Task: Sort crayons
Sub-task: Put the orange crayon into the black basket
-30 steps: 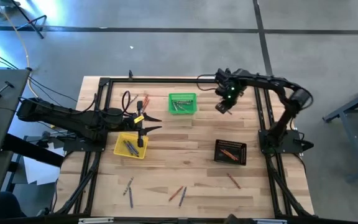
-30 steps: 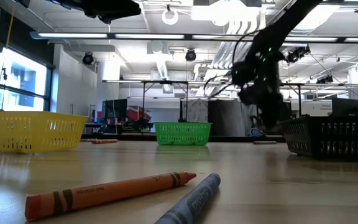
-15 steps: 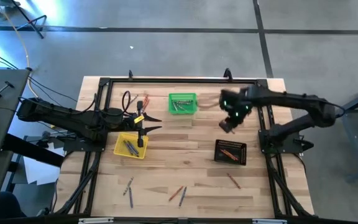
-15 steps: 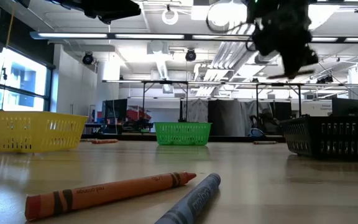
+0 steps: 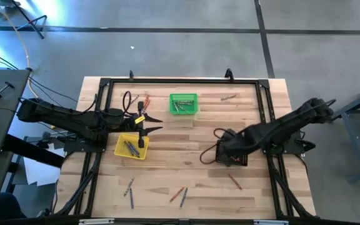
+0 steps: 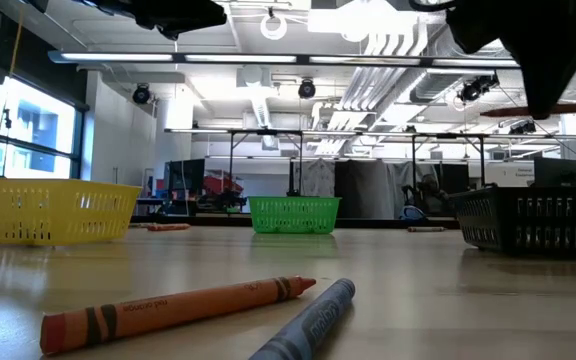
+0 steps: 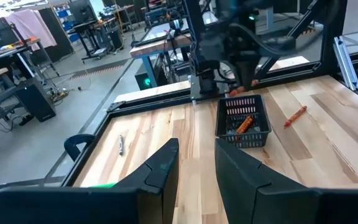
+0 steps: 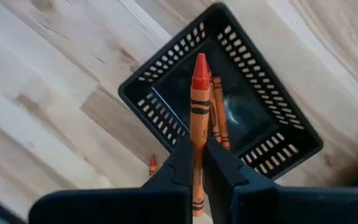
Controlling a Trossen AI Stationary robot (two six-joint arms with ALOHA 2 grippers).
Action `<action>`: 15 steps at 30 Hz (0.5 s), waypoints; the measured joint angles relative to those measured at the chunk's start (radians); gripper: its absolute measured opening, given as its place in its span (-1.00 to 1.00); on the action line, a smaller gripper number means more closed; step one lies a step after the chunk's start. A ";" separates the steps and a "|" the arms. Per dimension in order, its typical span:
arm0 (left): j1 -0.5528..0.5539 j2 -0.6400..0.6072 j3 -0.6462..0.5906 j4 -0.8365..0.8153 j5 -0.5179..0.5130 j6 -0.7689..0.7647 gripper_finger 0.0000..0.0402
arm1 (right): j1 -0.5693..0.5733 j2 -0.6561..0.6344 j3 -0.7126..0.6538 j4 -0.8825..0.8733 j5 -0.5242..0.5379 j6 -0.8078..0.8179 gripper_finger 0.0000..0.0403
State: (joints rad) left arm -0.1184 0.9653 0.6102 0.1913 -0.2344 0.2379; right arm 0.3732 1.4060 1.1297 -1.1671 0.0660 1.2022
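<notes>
My right gripper (image 8: 197,171) is shut on an orange-red crayon (image 8: 197,106) above the black mesh basket (image 5: 236,156), which holds orange-red crayons (image 8: 219,121). My left gripper (image 5: 155,124) is open and empty above the far edge of the yellow basket (image 5: 132,147), which holds grey crayons. The green basket (image 5: 184,104) at the far middle also holds crayons. Loose crayons lie flat on the table near the front (image 5: 179,194), (image 5: 130,186), (image 5: 234,182) and at the far right (image 5: 229,97). My right gripper pinches the orange-red crayon's paper-wrapped shaft (image 8: 197,152) between its two fingers. The crayon lies crosswise to the fingers, its pointed tip (image 8: 199,63) sticking out past them. The fingers point down at the black basket. The crayon is lifted clear above it.
A dark frame (image 5: 167,80) runs around the table's work area. More crayons lie beside the left gripper at the far left (image 5: 144,100). In the low view an orange crayon (image 6: 173,306) and a blue-grey one (image 6: 313,322) lie close to the camera.
My right gripper has gone from the table's far side, right of the green basket, toward the near edge, and now stands over the black basket, still carrying the orange-red crayon.
</notes>
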 joint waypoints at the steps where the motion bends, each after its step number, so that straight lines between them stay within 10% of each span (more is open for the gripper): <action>1: 0.000 0.000 0.000 0.000 0.000 0.000 -0.55 | 0.015 0.015 0.000 0.001 0.005 0.017 -0.96; 15: 0.000 0.000 0.000 -0.001 0.000 0.000 -0.55 | 0.035 0.191 0.000 0.002 0.032 0.047 -0.94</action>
State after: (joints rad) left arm -0.1184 0.9653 0.6102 0.1905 -0.2344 0.2375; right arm 0.4084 1.5966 1.1297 -1.1649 0.0979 1.2492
